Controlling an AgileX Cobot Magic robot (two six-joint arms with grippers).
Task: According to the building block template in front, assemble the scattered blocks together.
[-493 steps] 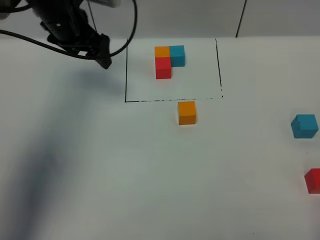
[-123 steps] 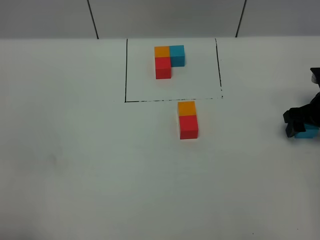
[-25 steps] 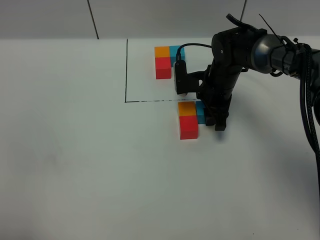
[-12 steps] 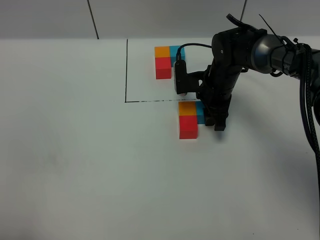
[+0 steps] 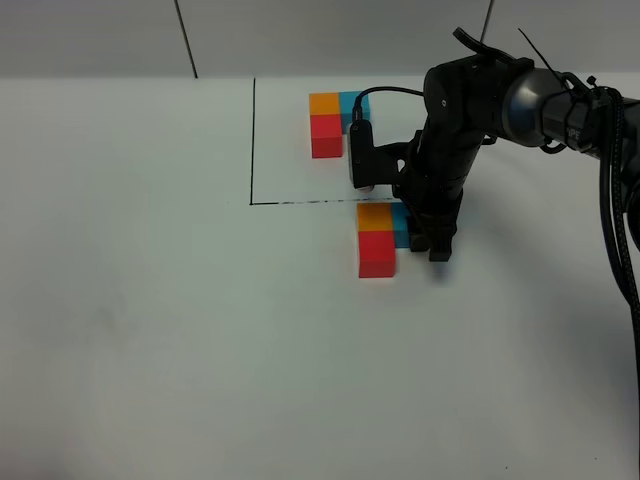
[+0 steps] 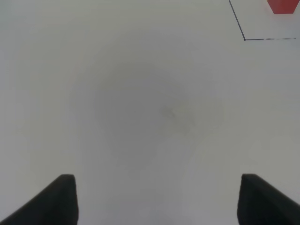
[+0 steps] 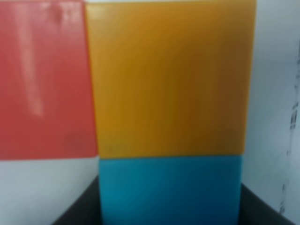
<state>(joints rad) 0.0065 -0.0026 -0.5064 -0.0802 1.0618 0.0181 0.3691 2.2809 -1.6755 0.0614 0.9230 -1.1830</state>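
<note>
1. Scattered blocks: three small cubes, now grouped on the white table (image 5: 150, 300) just below the bottom edge of a black drawn outline (image 5: 252, 140).
2. Orange cube (image 5: 374, 216) sits right under that bottom line. Red cube (image 5: 377, 254) touches its near side, in line w/ it.
3. Blue cube (image 5: 401, 224) is against the orange cube's right side, mostly hidden by the arm in the high view.
4. Right wrist view, very close & blurry: blue face flush against orange, red flush against orange on another side. The three make an L w/ orange at the corner.
5. Right gripper (image 5: 437, 240) points down at the blue cube, its dark fingers (image 7: 77, 208) on both sides of the cube, closed on it.
6. Building block template (image 5: 338, 118): joined orange, blue & red cubes in an L, inside the outline near its far edge, well apart from the loose trio. Its blue cube is partly hidden behind the arm.
7. Left gripper (image 6: 154, 199): not seen in the high view. Its wrist cam shows two dark fingertips (image 6: 63, 199) apart over bare table, nothing between them, so jaws are open.
</note>
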